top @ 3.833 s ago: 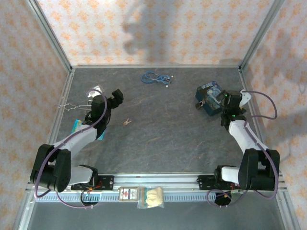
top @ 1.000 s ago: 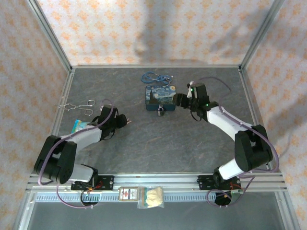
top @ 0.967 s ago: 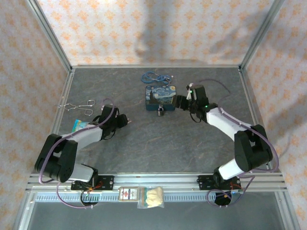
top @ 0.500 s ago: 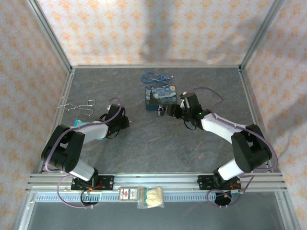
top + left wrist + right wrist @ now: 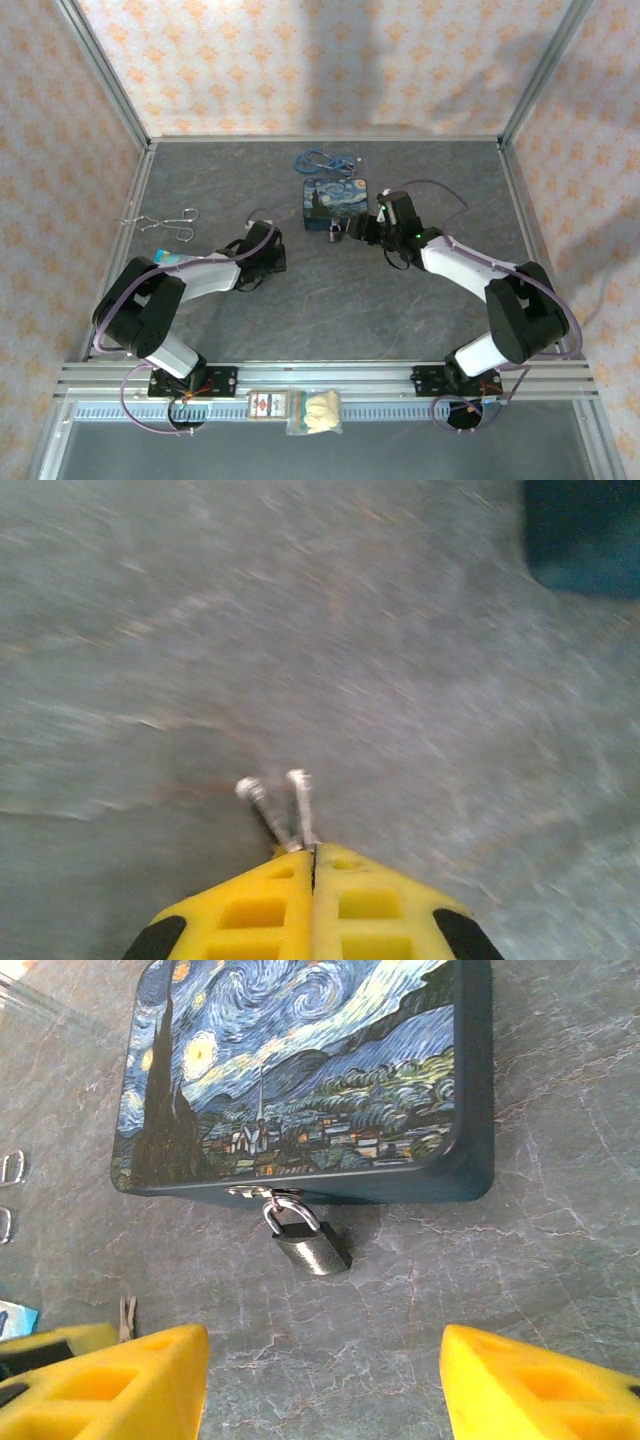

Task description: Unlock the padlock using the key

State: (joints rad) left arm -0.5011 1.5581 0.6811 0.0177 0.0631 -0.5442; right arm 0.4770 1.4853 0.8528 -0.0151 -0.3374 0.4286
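Roughly a third done, judging by the layout. Pinches the key (image 5: 302, 805) in the fully closed left gripper (image 5: 313, 865), well apart from the padlock (image 5: 310, 1245). Faces the padlock, hanging locked on the hasp of the tin (image 5: 300, 1060), with right gripper (image 5: 320, 1370) part open. Remaining: carry, insert, turn.

Padlock (image 5: 312, 1248) dull grey metal; tin (image 5: 300, 1070) glossy painted; table (image 5: 560, 1260) matt veined stone-look.

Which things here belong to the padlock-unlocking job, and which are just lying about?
Job: padlock; key, pinched in the left gripper; painted tin the padlock hangs on.
Lying about: blue cable; wire tongs; blue packet; pale bag.
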